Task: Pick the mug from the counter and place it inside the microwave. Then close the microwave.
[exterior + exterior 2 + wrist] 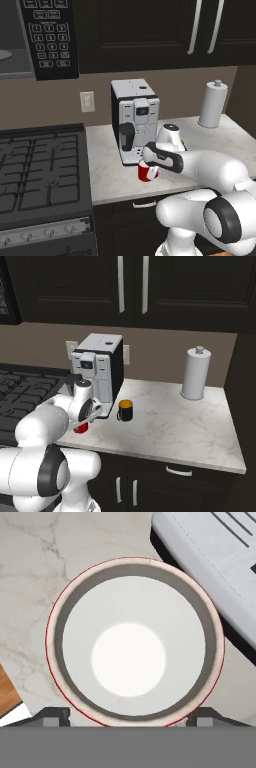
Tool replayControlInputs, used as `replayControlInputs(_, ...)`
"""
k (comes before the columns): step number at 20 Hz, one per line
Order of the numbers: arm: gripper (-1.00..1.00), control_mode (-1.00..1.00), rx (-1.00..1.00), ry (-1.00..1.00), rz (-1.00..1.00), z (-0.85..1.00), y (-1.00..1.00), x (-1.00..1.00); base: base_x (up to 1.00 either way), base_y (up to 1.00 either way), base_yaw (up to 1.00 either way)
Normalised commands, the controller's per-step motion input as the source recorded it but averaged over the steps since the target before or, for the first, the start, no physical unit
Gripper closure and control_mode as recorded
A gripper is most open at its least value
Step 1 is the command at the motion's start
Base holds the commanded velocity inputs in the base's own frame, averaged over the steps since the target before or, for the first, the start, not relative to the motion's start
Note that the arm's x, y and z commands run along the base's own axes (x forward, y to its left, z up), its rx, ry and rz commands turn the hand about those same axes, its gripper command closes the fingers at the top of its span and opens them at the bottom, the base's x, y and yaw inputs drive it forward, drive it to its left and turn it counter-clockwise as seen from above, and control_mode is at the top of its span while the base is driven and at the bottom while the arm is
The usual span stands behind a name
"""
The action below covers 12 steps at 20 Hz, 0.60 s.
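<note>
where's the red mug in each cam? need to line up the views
Left base view: mug low centre, on the counter in front of the coffee machine, partly behind the arm.
Right base view: mug left of centre, a red sliver under the wrist, left of the black cup.
Hand view: mug seen from straight above, white inside, gripper fingertips on either side of its rim.
Shared landmark: the coffee machine.

Sitting on the counter (170, 426): one red mug (146, 173), one black cup (125, 410), one coffee machine (134, 120), one paper-towel roll (195, 373).
</note>
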Motion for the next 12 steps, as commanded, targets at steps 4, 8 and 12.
replayControlInputs(4,1.00,-1.00,0.00,0.00,0.00,0.00,0.00,0.00,0.00,0.00,0.00)
replayControlInputs(8,1.00,-1.00,0.00,0.00,0.00,0.00,0.00,0.00,0.00,0.00,0.00)
replayControlInputs(12,1.00,-1.00,0.00,0.00,0.00,0.00,0.00,-0.06,0.00,0.00,0.00)
